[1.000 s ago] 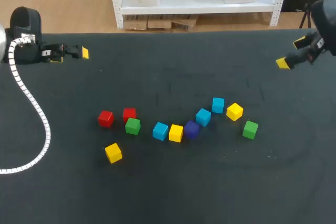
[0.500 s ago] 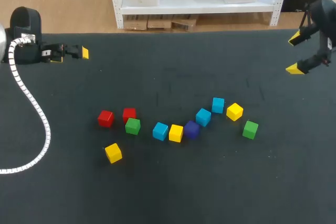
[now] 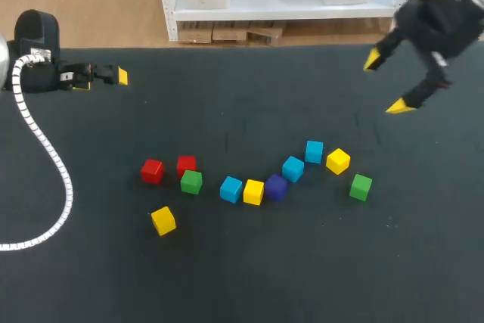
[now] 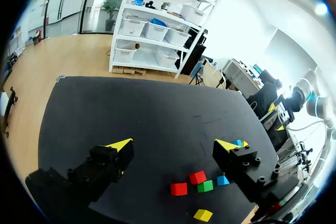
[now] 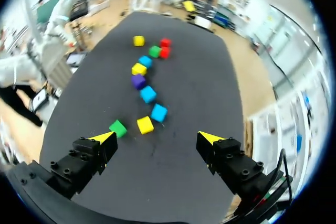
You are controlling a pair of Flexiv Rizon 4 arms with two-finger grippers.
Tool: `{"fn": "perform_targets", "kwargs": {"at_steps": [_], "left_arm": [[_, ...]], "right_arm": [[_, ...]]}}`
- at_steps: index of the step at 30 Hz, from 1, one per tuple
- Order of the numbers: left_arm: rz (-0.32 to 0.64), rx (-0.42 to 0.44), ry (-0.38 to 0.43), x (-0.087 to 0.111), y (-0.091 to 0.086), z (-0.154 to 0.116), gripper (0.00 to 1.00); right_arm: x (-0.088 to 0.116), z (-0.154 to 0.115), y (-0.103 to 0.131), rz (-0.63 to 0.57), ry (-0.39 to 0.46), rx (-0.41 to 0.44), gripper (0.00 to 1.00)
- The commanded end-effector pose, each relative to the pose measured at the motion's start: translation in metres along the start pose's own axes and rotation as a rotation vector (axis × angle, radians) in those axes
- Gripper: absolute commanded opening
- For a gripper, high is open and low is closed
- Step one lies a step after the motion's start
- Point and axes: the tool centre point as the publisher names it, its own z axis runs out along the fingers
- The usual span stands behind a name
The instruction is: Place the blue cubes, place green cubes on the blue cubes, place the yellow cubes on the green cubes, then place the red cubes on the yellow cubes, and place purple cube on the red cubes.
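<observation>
Over the black table (image 3: 242, 277), the right gripper (image 3: 386, 83) is hovering far right and the left gripper (image 3: 102, 77) is sitting far left, both spread wide and empty. The small coloured cubes (image 3: 231, 188) are lying unstacked in a mid-table row. The right wrist view is showing them all, purple cube (image 5: 138, 81) included; the left's finger is probably hiding several.

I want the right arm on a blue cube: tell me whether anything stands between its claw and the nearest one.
Nothing visible stands between them. The right claw hangs open above the table, the nearest blue cube ahead of it. A yellow cube sits close beside that cube and might crowd one finger.
</observation>
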Motion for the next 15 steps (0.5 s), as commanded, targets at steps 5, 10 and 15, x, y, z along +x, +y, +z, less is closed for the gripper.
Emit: {"fn": "perform_targets", "kwargs": {"at_steps": [5,10,15], "left_arm": [[-0.001,-0.007,0.004,-0.001,-0.001,0.0,1.0],[-0.001,-0.007,0.004,-0.001,-0.001,0.0,1.0],[-0.001,-0.007,0.004,-0.001,-0.001,0.0,1.0]], "right_arm": [[-0.031,0.032,0.006,-0.595,0.046,-0.285,1.0],[-0.042,0.054,0.013,-0.732,0.076,-0.33,1.0],[-0.049,0.072,0.013,-0.78,0.044,-0.314,1.0]]}}
